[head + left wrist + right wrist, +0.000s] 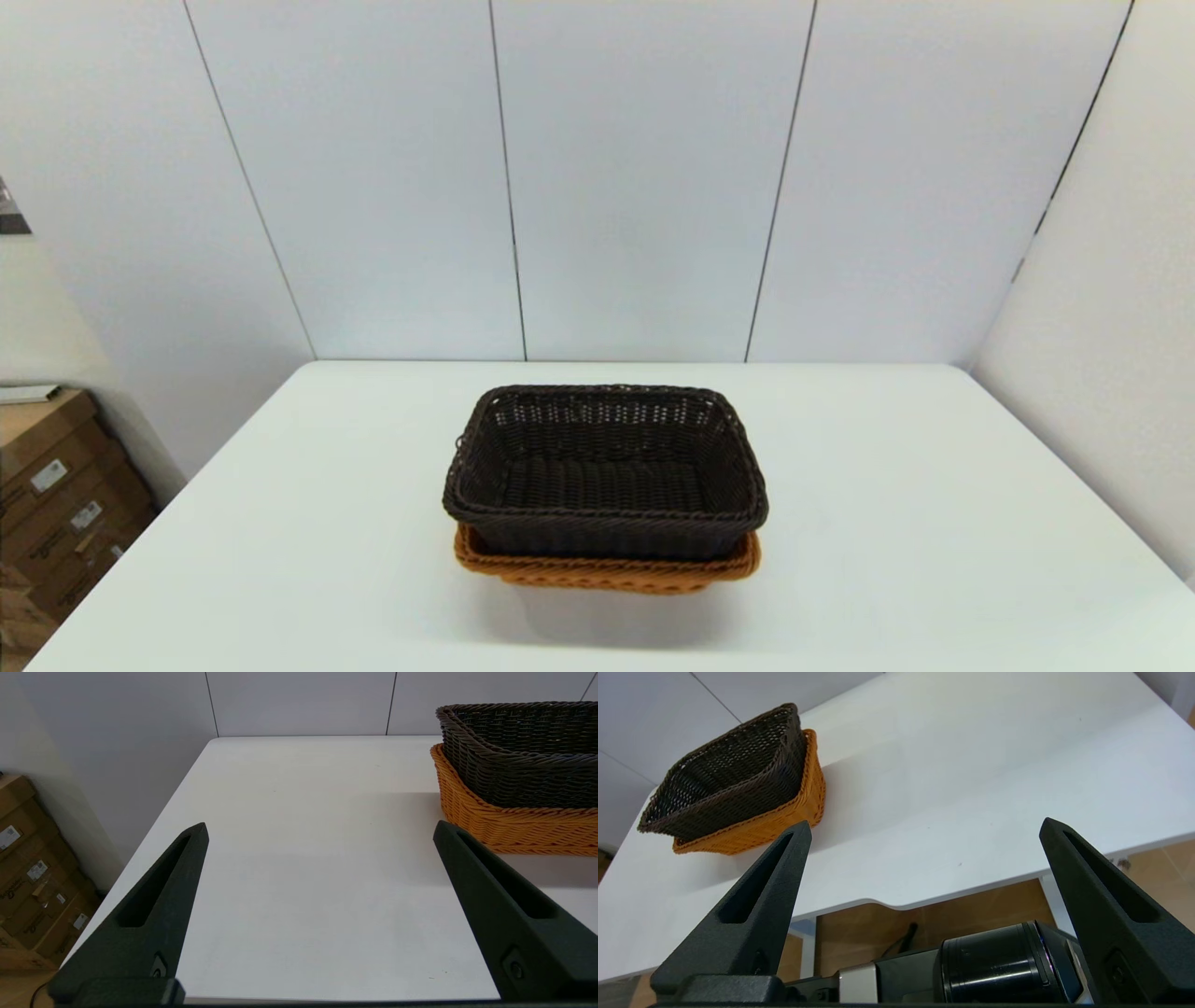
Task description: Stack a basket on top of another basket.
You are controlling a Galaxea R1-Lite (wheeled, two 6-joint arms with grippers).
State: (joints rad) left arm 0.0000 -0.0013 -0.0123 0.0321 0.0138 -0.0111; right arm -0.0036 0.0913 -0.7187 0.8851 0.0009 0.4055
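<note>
The dark brown basket (605, 471) sits nested inside the orange-tan basket (607, 569) at the middle of the white table (934, 523); only the tan rim and lower wall show beneath it. In the left wrist view the dark basket (518, 751) rests in the tan basket (509, 821), off to one side of my left gripper (320, 828), which is open, empty and near the table's left front. My right gripper (924, 826) is open and empty, held off the table's front edge, with the dark basket (724, 779) in the tan one (780, 816) farther off. Neither arm shows in the head view.
Stacked cardboard boxes (56, 495) stand on the floor left of the table, also the boxes (32, 877) in the left wrist view. White wall panels close the back and right. A black cylindrical robot part (994, 970) lies below the right gripper.
</note>
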